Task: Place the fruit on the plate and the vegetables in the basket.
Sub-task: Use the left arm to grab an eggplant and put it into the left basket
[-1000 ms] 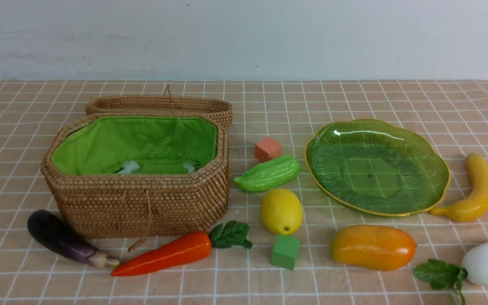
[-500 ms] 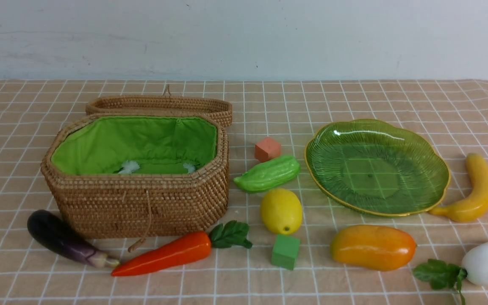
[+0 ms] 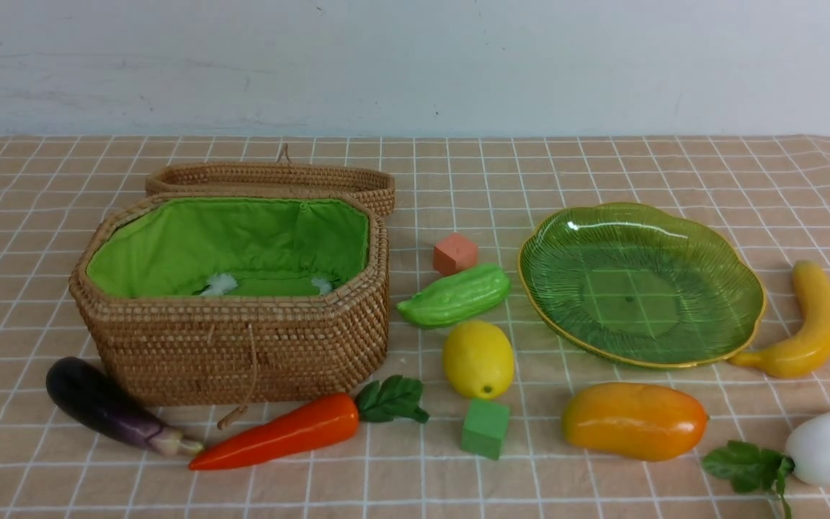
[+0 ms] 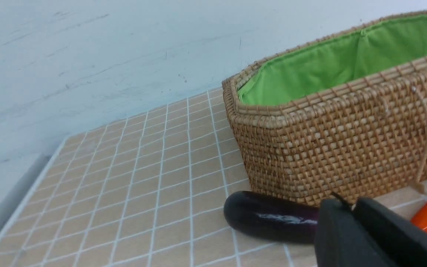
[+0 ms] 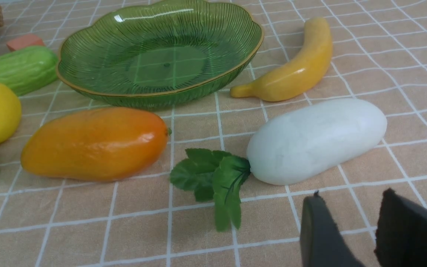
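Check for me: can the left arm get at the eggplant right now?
Probably yes: the eggplant lies on open tablecloth near the basket, just ahead of the left gripper, nothing between them.

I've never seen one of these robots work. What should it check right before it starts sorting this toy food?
1. Opening of the basket uncovered: ok. Its lid lies back behind it.
2. The plate ready to be filled: ok. Nothing lies in it.
3. The right gripper ready to grasp: ok. Its fingers are apart with nothing between them, and the white radish is just ahead.
4. The left gripper open wide enough for the eggplant: not yet. Its fingers look close together.
5. Eggplant clear of the basket wall: cannot tell. They lie very near each other.
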`<state>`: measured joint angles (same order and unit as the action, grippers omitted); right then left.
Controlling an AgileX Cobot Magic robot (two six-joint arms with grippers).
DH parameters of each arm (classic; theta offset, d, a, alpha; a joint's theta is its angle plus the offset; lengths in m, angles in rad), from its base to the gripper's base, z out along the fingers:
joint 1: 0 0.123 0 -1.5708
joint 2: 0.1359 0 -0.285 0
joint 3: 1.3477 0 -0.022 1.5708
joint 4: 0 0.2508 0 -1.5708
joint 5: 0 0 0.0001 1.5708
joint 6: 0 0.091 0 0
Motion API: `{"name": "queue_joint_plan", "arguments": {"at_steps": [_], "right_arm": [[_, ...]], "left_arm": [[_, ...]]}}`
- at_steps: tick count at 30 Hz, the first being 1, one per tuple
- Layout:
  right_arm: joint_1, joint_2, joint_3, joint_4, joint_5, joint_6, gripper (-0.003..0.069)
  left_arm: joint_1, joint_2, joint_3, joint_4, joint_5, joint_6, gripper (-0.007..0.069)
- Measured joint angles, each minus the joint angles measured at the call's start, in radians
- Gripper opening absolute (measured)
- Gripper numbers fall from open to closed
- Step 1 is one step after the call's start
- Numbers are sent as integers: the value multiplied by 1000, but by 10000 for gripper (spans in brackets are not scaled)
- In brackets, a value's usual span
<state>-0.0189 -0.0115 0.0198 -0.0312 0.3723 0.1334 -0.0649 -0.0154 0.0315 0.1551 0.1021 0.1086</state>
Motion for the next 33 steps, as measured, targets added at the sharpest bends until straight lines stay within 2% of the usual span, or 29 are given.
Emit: {"name": "queue_joint_plan", "arguments": {"at_steps": [2,4,5,7,9,10,12,16,19,21,23,29,31,33], "right_arm": [[0,0,0,0,0,0,242],[0,0,0,0,0,0,242],[0,0,0,-2,0,0,242],[0,0,0,-5,-9,5,242],[0,0,2,31,-23,38,242],[0,0,2,31,-23,38,242],[0,0,6,140,-54,126,242],[0,0,6,280,-118,240,242],[0,0,6,361,-158,295,242],[0,0,6,373,-170,300,242],[0,0,6,386,-188,308,242],[29,0,-71,387,-148,282,248],[67,16,-179,386,-13,228,255],[83,41,-225,386,56,207,255]], "left_arm": [[0,0,0,-50,0,-60,55],[0,0,0,-206,1,-210,58],[0,0,0,-219,1,-223,58],[0,0,0,-385,-13,-402,60],[0,0,0,-472,-35,-497,60],[0,0,0,-481,-41,-507,60],[0,0,0,-555,-75,-591,60],[0,0,0,-597,-95,-624,60],[0,0,-34,-602,5,-629,35],[0,1,-65,-601,57,-627,10],[0,52,-154,-584,175,-591,-13],[0,289,-368,-551,445,-370,-13],[0,468,-511,-537,616,-219,-13],[0,549,-556,-535,681,-160,-13]]}}
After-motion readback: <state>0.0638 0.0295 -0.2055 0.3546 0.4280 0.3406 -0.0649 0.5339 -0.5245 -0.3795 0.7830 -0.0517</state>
